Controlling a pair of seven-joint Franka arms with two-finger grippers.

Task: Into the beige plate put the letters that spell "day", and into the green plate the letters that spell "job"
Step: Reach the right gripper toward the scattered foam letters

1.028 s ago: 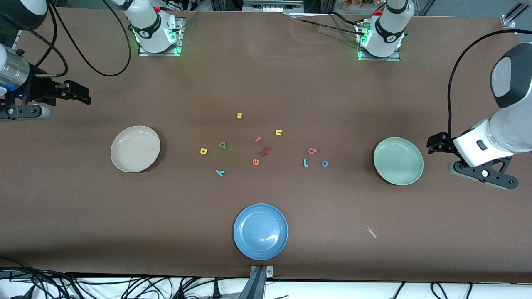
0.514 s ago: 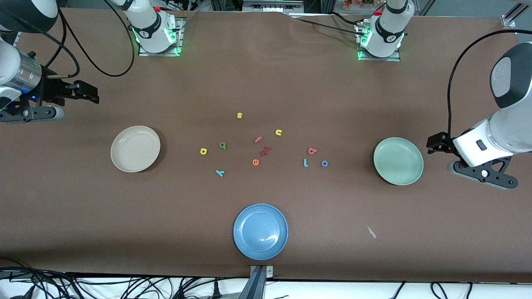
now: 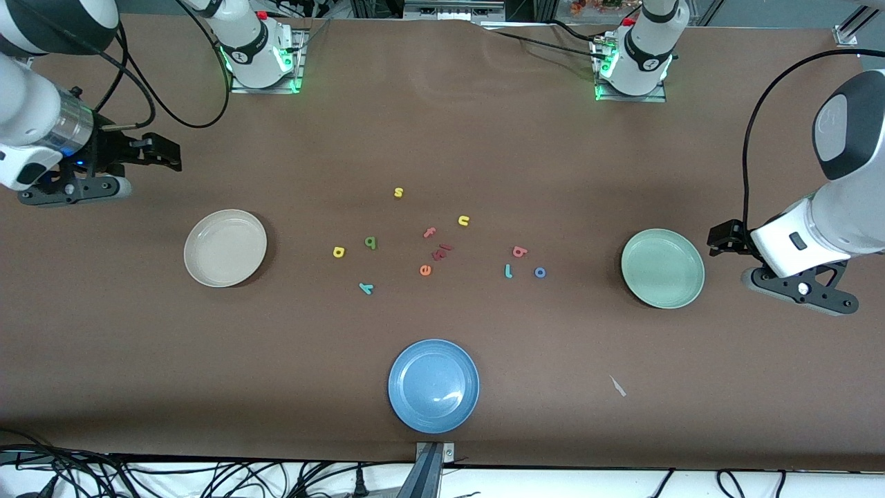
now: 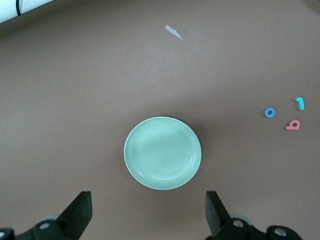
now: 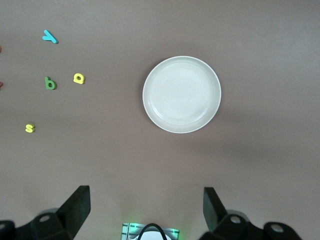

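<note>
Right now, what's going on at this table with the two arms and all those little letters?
Nothing is held yet. The right gripper hangs open above the table at its own end, near the beige plate; the left gripper hangs open beside the green plate. Both plates are bare. The d, a and y lie on the table toward the beige plate; the j, o and b lie toward the green one. A blue plate sits nearest the camera.
</note>
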